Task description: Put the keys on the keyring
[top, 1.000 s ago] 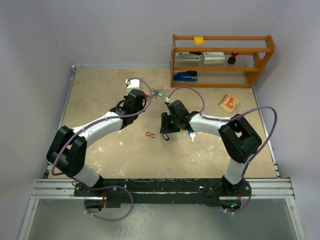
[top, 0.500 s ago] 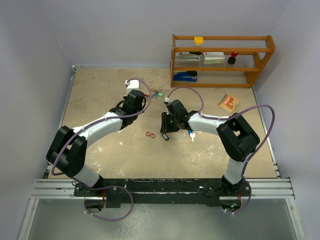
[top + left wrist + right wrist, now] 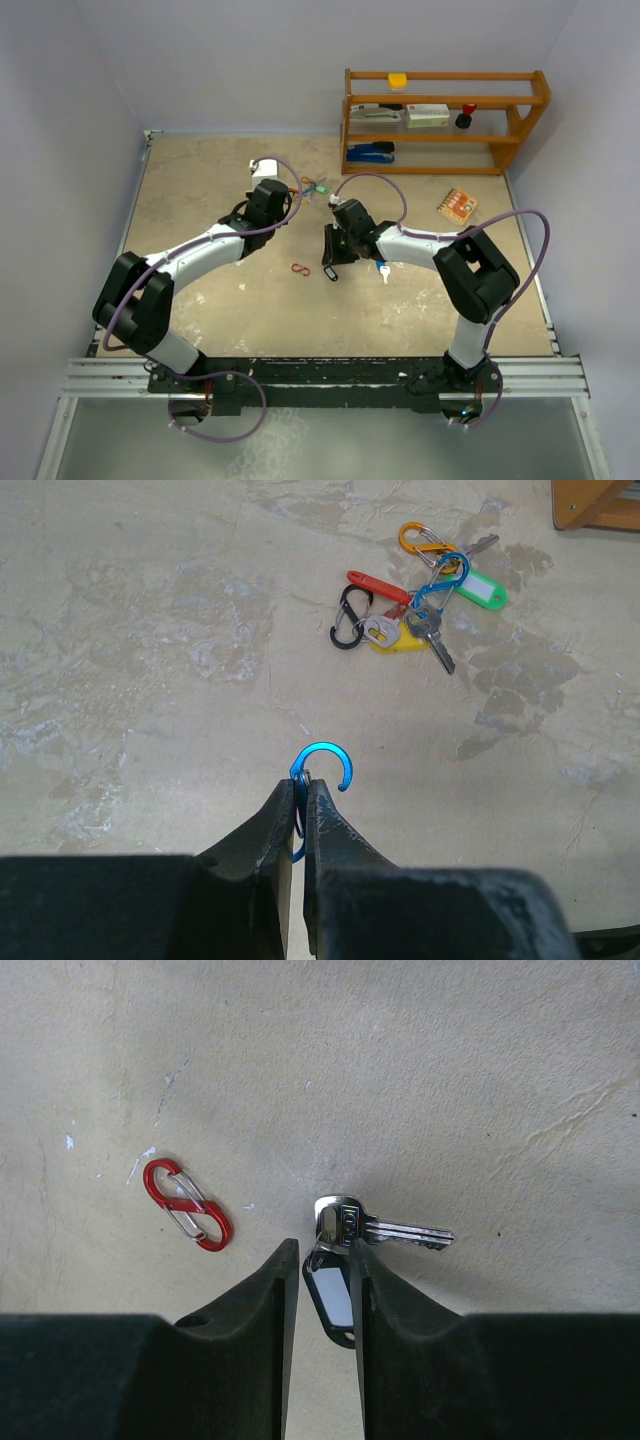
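My left gripper (image 3: 303, 785) is shut on the keyring (image 3: 322, 746), a blue hook-shaped clip whose open curve sticks out above the fingertips. Further off lies a pile of keys (image 3: 420, 620) with green, yellow and red tags, tangled with black, blue and orange clips; the top view shows this pile of keys (image 3: 318, 187) just beyond that gripper (image 3: 296, 193). My right gripper (image 3: 322, 1250) is open, low over the table, straddling the black tag (image 3: 335, 1295) of a silver key (image 3: 385, 1230); a gap shows on the tag's left. Another key with a blue tag (image 3: 384, 268) lies by the right arm.
A red S-shaped clip (image 3: 187, 1204) lies left of the right fingers, also visible from above as the red clip (image 3: 300, 268). A wooden shelf (image 3: 440, 120) with a stapler and boxes stands at the back right. An orange booklet (image 3: 457, 205) lies near it.
The right gripper's jaws have narrowed around the black-tagged key. The left gripper stays shut on the blue keyring, and neither arm has visibly shifted.
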### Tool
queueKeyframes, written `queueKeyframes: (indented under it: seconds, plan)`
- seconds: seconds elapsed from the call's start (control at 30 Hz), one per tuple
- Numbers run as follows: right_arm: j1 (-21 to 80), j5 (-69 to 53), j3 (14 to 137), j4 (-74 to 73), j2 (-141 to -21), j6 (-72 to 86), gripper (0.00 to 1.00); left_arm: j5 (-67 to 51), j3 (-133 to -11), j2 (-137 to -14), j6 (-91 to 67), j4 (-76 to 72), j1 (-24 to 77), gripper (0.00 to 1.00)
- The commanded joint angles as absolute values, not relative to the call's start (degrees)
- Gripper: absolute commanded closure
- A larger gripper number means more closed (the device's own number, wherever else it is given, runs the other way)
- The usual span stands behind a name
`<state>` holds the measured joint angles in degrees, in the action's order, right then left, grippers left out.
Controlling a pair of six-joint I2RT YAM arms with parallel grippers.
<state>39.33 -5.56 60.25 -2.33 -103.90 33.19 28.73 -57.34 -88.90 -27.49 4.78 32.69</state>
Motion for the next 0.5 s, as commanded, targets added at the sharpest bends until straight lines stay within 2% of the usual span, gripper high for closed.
queueKeyframes:
  seconds: [0.0,0.17,0.4,0.47]
  plan:
    - [39.52,-5.35,62.48,-2.62,-103.75,32.87,0.72,28.50,-57.15,-87.45,-28.15,2.29,32.26,1.00]
    - [39.55,-5.36,62.54,-2.64,-103.79,32.77,0.77,28.49,-57.02,-87.36,-28.17,2.38,32.26,1.00]
    - [39.47,-5.19,63.03,-3.25,-104.24,32.45,0.90,28.48,-56.87,-87.32,-28.29,2.22,32.21,1.00]
    - [39.55,-5.08,62.89,-3.13,-103.88,32.34,0.98,28.56,-56.92,-87.36,-28.30,2.23,32.17,1.00]
